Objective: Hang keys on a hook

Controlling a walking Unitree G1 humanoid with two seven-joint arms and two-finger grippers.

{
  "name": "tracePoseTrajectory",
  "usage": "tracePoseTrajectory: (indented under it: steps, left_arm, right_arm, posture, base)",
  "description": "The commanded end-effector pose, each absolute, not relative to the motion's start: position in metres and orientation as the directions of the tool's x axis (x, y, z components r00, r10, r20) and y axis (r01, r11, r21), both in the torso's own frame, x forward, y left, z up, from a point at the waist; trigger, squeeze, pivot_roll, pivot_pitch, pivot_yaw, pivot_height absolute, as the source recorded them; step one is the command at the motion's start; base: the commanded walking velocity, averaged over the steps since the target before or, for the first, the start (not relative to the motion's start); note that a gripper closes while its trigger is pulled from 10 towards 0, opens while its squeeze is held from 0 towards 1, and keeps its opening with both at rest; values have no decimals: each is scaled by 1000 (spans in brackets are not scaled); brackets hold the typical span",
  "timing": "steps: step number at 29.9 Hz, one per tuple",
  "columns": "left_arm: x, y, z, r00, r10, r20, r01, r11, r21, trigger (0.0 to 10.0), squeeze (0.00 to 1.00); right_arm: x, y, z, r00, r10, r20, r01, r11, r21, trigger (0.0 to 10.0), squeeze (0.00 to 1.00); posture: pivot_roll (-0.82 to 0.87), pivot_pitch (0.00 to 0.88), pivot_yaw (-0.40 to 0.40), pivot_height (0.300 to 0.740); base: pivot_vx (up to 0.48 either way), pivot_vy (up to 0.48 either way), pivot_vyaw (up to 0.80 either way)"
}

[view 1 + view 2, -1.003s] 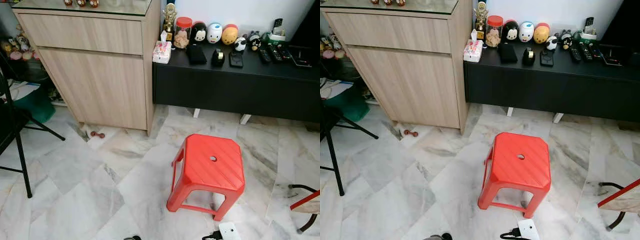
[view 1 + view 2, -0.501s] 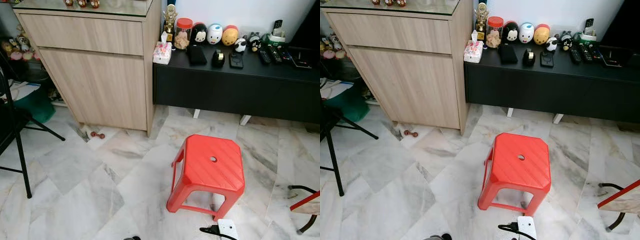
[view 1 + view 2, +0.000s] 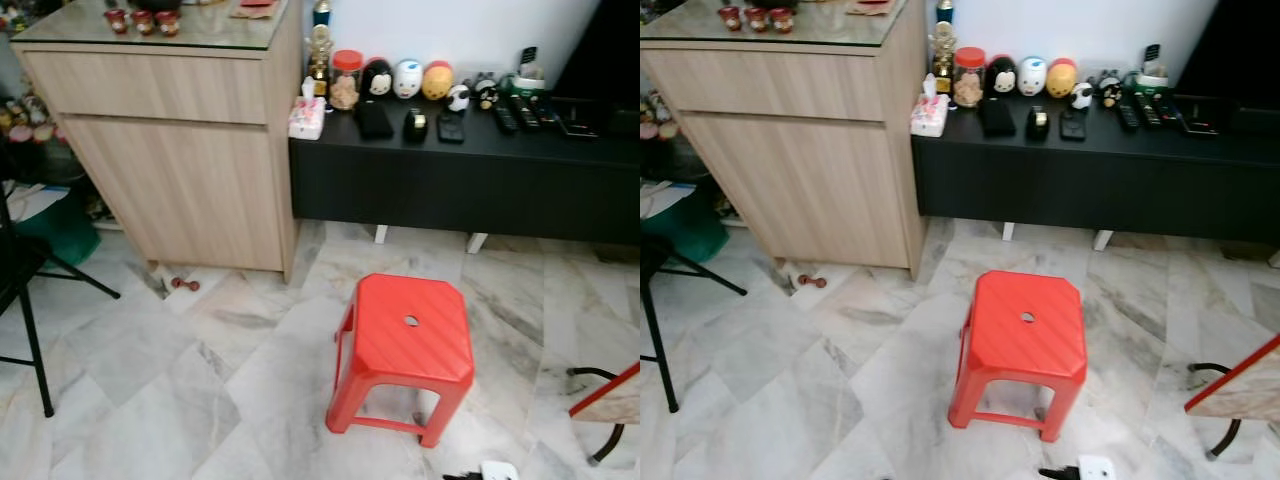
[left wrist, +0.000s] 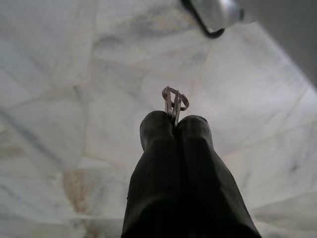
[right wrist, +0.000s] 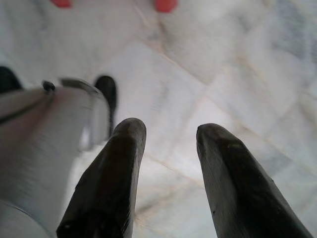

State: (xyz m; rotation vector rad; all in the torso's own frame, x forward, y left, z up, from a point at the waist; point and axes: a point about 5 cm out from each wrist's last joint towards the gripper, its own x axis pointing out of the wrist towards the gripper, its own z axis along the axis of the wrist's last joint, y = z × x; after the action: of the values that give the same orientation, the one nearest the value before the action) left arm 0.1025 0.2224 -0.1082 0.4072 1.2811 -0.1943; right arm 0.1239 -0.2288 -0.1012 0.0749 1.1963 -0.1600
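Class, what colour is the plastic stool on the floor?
Red; the stool shows best in the left eye view.

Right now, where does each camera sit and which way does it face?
Left eye, right eye: on the head, facing forward and down at one shared scene: red stool, wooden cabinet, black console.
Left wrist: looks along the left pincer, shut on a key ring, down at marble floor.
Right wrist: looks along the open right pincer at the same floor.

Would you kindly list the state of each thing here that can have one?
left gripper: shut on the key ring.
right gripper: open, holding nothing.
red stool: upright on the marble floor.
wooden cabinet: door and drawer closed.
jar: red lid on.
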Motion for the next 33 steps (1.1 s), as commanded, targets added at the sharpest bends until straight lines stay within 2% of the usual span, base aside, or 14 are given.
tracePoseTrajectory:
  steps: [1,14,21,33]
  left_arm:
    - [92,223,-111,248,82,-965,373,911,174,10000,0]
    - [96,217,-111,259,60,-964,390,907,161,10000,0]
    - [98,216,-111,263,58,-963,395,904,162,10000,0]
    - [101,214,-110,270,47,-962,396,905,155,10000,0]
  right_arm:
    - [124,-224,-102,359,-72,-931,176,984,-9,10000,0]
    - [130,-202,-105,367,-50,-929,201,979,26,10000,0]
    - [131,-200,-105,368,-49,-928,194,981,25,10000,0]
    - [138,-203,-102,383,-52,-922,190,982,24,10000,0]
  posture:
    - [139,80,-48,740]
    - [141,60,-49,740]
    - [142,58,-49,740]
    - [144,103,-56,740]
  base:
    - [0,-364,0]
    - [0,-363,0]
    - [0,-364,0]
    - [0,-364,0]
